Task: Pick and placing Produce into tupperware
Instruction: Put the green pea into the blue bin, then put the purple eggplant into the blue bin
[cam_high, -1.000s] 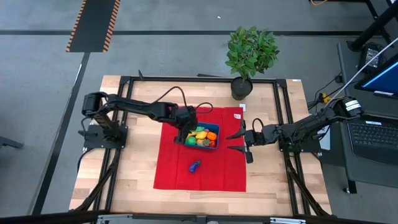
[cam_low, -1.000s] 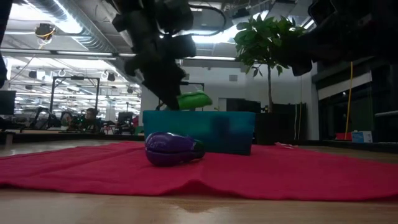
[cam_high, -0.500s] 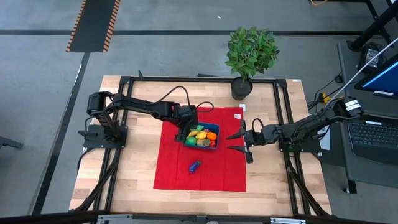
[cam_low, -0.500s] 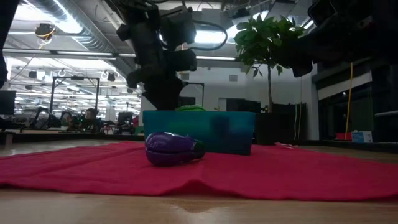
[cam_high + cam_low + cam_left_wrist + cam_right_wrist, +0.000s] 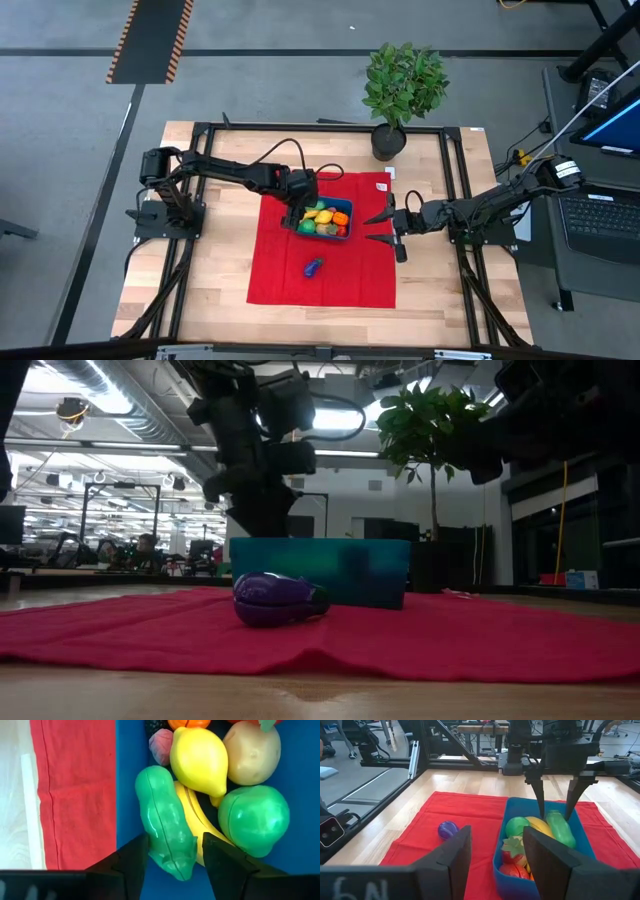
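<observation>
One dark teal-blue shallow rectangular plastic container [image 5: 322, 220] sits on the large red cloth [image 5: 325, 275], toward the cloth's far edge. Inside it the left wrist view shows one long green plastic cucumber-like toy [image 5: 167, 830] against the container's wall, one yellow banana [image 5: 200, 827] beside it, one yellow lemon [image 5: 199, 761], one green rounded fruit [image 5: 254, 820], one tan potato-like piece [image 5: 252, 752], one pink piece [image 5: 161, 746]; an orange one and a red one are cut off at the picture's edge. One purple eggplant toy [image 5: 313, 266] lies on the cloth, outside and near side of the container. Left gripper [image 5: 555, 802] hangs over the container's left end, fingers parted either side of the green toy, no longer clamped on it. Right gripper [image 5: 383, 227] hovers just right of the container, fingers spread, empty. One potted leafy plant [image 5: 402, 85] stands beyond the cloth.
</observation>
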Tool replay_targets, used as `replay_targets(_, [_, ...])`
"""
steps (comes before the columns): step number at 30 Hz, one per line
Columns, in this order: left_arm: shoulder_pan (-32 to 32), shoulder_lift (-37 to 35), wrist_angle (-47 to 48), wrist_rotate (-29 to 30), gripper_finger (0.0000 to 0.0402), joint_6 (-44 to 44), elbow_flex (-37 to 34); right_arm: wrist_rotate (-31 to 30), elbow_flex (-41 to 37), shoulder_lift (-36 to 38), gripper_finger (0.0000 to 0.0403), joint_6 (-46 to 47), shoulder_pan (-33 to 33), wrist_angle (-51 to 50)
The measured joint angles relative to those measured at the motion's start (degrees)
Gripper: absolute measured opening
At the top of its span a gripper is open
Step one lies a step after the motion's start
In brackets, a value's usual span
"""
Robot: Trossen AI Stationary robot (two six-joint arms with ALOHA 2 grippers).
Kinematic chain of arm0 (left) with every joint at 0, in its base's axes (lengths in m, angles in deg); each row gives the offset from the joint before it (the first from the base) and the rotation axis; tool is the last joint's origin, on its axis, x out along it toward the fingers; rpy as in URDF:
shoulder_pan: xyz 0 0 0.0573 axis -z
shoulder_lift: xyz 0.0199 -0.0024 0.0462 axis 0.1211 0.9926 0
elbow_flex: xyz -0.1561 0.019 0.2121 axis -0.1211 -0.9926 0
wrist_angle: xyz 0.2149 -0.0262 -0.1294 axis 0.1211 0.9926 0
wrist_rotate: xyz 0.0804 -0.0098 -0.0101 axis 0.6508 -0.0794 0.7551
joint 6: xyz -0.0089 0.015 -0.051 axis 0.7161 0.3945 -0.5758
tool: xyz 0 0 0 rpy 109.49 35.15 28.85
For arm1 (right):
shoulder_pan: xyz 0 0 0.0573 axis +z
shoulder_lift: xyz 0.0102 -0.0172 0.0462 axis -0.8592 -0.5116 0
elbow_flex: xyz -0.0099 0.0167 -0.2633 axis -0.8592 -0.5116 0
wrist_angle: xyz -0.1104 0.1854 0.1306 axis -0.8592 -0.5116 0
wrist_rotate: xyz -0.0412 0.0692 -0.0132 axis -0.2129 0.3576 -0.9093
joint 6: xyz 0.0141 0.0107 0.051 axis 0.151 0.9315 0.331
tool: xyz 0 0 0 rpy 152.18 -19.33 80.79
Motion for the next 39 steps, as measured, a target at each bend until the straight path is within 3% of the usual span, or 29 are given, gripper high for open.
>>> replay_targets(10, [0.87, -1.66, -0.87, 0.02, 0.018, 0.03, 0.62, 0.0, 0.0, 0.0, 0.0179, 0.02, 0.0, -0.61])
replay_targets(22, [3.26, -17.4, 5.77, 0.04, 0.0179, -4.98, -0.79, -0.09, 0.0, 0.0, 0.0179, 4.82, -0.61, -0.05])
replay_targets(27, [6.39, -25.18, 0.52, 0.43, 0.0179, -10.4, -9.86, -0.13, 0.76, 0.0, 0.0179, 5.28, -0.68, 1.44])
replay_targets(33, [11.8, -36.37, -10.9, 5.46, 0.0179, -18.58, -24.11, -0.13, 5.29, -0.82, 0.0179, 5.59, -0.68, -3.67])
replay_targets(39, [17.77, -47.08, -24.03, 7.63, 0.0179, -23.3, -36.37, -0.08, 13.48, -8.09, 0.0179, 4.52, -0.68, -10.68])
